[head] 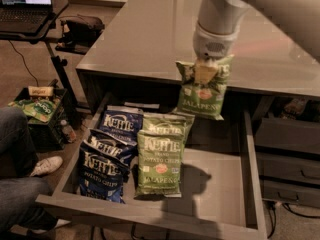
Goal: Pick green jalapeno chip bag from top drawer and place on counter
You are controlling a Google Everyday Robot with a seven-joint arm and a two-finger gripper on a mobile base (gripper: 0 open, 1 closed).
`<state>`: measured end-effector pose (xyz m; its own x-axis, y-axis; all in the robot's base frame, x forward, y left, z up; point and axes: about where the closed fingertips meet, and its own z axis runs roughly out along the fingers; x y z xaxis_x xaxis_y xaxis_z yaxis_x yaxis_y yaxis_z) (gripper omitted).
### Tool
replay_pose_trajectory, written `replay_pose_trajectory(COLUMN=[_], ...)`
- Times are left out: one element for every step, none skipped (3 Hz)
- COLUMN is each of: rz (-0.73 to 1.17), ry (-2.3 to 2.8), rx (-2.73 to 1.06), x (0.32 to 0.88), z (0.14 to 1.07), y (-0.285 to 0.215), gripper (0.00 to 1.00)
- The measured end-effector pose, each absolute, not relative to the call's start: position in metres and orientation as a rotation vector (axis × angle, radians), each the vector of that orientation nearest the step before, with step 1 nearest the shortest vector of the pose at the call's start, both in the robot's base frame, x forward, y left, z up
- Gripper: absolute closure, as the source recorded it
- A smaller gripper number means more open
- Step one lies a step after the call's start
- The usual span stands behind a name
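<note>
Chips in the top drawer (215, 184): three green bags (160, 156) beside dark blue bags (105, 171). Above its back, the gripper (206, 70), jaws clamped on the green jalapeno chip bag (202, 96), hanging clear

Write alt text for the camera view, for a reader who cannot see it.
The robot's gripper holds a small green crinkly jalapeno chip bag by its top, hanging above the open wide grey top drawer before the glossy grey counter. More green bags and dark blue Kettle chip bags lie in the drawer's left half.
</note>
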<state>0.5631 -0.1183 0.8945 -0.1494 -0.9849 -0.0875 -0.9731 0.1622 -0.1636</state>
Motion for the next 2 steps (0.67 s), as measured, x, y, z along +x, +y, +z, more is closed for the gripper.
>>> replay_pose_trajectory(rz=[-0.136,-0.21], ry=[2.28,2.221], rx=[-2.026,-2.064], x=[0.617,0.665], z=[0.888,0.907], y=[-0.122,-0.11], gripper=[1.0,1.0])
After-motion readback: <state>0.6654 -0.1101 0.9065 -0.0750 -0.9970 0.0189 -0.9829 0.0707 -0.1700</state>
